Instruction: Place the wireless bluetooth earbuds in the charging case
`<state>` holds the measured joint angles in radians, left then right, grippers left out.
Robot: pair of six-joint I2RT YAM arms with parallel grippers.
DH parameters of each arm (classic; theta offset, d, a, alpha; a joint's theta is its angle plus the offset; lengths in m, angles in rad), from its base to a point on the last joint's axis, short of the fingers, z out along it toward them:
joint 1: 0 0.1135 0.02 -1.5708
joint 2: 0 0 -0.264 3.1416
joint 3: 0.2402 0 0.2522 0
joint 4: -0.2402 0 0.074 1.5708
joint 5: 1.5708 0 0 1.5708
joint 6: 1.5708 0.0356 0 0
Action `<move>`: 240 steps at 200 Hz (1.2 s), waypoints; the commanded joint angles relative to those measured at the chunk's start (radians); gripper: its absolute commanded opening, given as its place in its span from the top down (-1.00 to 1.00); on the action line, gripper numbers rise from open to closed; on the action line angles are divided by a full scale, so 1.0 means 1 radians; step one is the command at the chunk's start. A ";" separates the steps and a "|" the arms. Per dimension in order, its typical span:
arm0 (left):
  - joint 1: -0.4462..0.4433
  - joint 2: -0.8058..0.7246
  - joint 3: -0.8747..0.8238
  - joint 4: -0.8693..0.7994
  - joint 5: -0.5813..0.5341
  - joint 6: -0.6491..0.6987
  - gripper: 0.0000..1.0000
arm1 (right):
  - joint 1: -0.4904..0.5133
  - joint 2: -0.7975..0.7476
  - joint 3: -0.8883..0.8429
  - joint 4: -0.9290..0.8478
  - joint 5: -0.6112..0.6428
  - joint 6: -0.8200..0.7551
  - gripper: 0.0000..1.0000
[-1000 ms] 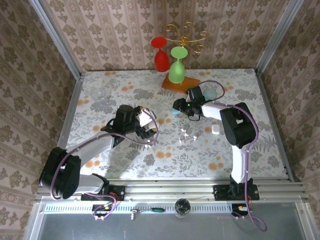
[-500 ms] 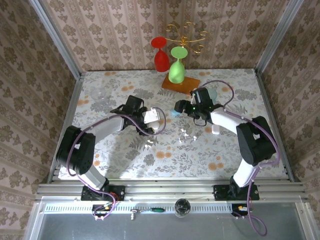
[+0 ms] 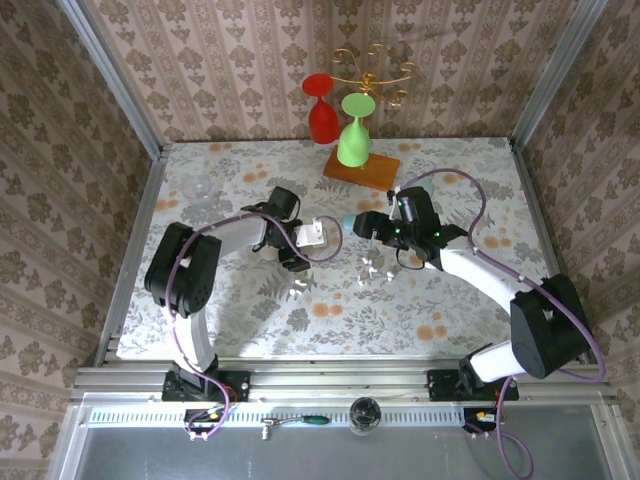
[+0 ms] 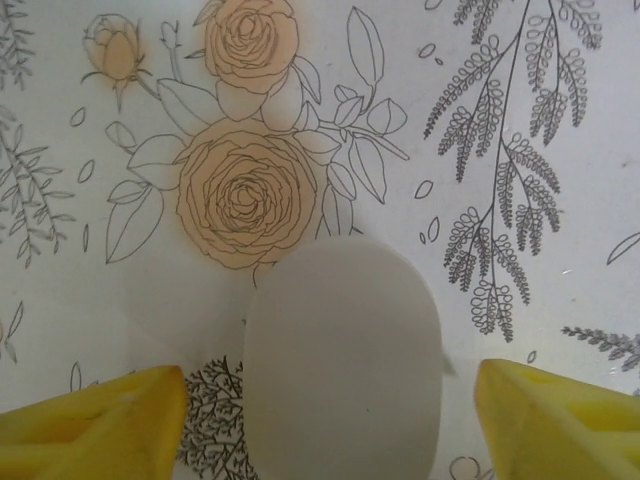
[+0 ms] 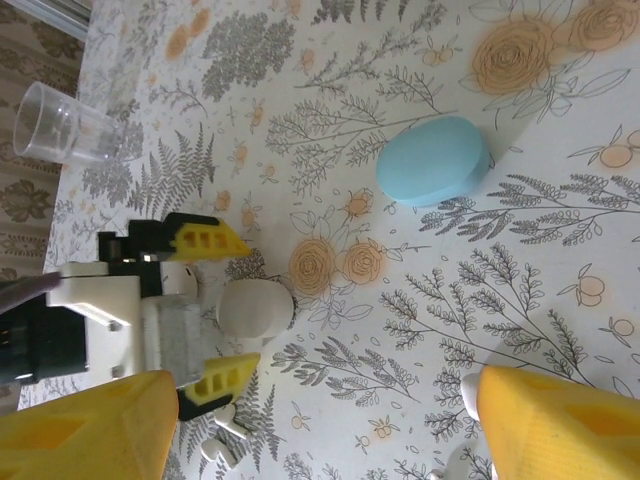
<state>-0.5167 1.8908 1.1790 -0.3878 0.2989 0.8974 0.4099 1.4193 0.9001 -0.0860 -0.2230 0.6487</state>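
Earbuds (image 3: 372,268) lie loose on the table (image 3: 250,325) near the right gripper (image 5: 322,430), outside any case; none is seated. Within the last second the left gripper (image 4: 330,418) has come down at mid-table and now straddles the white case (image 4: 342,360), jaws wide, fingertips clear of its sides, nothing gripped. The right gripper, likewise spread and empty, hovers beside the blue case (image 5: 432,160). Assessment: the white case, apparently closed, is about to be secured; insertion has not begun.
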 commanded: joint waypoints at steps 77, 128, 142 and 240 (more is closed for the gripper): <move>0.020 -0.021 0.023 -0.062 0.105 0.001 0.17 | -0.035 -0.175 -0.054 -0.120 0.059 -0.019 -0.57; 0.030 -0.191 -0.098 0.113 0.204 -0.067 0.15 | -0.043 -0.235 -0.069 -0.147 -0.078 0.011 -0.53; 0.024 -0.236 -0.136 0.184 0.240 -0.086 0.15 | -0.043 -0.220 -0.073 -0.108 -0.173 0.033 -0.53; -0.087 -0.371 -0.221 0.388 0.331 -0.124 0.14 | 0.027 -0.036 0.002 0.067 -0.360 0.106 -0.50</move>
<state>-0.5903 1.5543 0.9730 -0.0536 0.5667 0.8051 0.4271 1.3449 0.8589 -0.0677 -0.5430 0.7280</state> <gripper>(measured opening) 0.428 0.758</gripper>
